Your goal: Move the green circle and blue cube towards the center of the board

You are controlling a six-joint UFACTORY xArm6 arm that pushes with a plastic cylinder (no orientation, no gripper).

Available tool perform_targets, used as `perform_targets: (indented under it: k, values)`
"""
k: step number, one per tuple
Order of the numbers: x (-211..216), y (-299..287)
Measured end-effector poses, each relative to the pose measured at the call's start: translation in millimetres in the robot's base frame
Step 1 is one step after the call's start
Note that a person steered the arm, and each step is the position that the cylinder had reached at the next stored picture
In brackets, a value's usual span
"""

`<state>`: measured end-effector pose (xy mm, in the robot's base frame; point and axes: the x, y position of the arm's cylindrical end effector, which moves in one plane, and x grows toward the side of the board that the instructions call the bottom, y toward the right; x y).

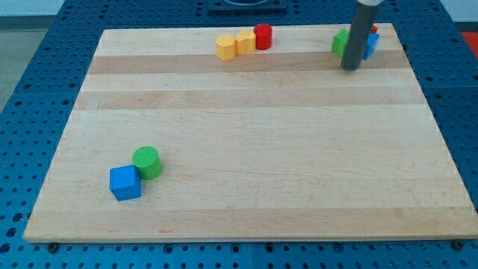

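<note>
- Currently my tip (349, 68) is sitting at the view's top right of the board (246, 142), far from the green circle (147, 162); no claw on this rig, only a bare rod, so nothing is being held.
- The green circle is lying toward the view's bottom left of the board, with the blue cube (125, 183) touching it on its lower-left side.
- From the green circle, my tip is lying up and well to the view's right, almost the whole board diagonal away.
- The pair's axis is running lower-left to upper-right, pointing roughly at the board's centre; judged, a push from behind the blue cube would be carrying both together.
- Behind the blue cube, the board's bottom and left edges are lying near, leaving only a narrow strip for my tip to get in.
- Up and right of the green circle, bare wood is lying open all the way to the centre.
- Other blocks are sitting well apart from the green circle: two yellow blocks (235, 45) and a red cylinder (263, 36) along the top edge; green, blue and red blocks (340, 42) clustered just behind my tip, shapes partly hidden.
</note>
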<state>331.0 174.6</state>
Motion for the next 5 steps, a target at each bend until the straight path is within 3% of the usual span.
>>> perform_targets:
  k: [1, 5]
  values:
    - [48.5, -59.4]
    - [127.2, -358.6]
